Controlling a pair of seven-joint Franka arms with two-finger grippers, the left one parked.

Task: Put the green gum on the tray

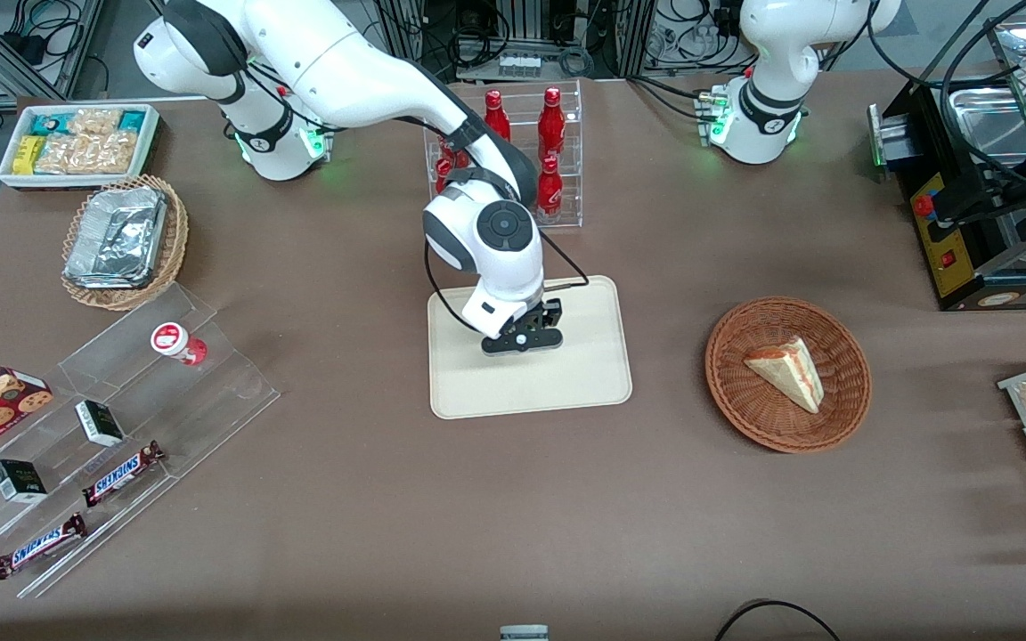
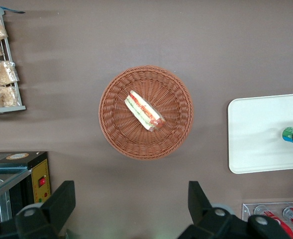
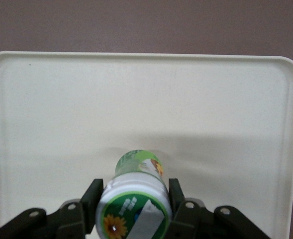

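Here, right arm bent down, pincer (image 3: pixel 134 206) pinching green gum (image 3: pixel 135 199) low over tray (image 3: pixel 47 99)

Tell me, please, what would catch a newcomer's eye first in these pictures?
Most striking is the gripper low over the middle of the cream tray, its jaws shut on the green gum. Next comes the wicker basket holding a sandwich wedge, toward the parked arm's end. The red bottles stand in a clear rack farther from the front camera than the tray.
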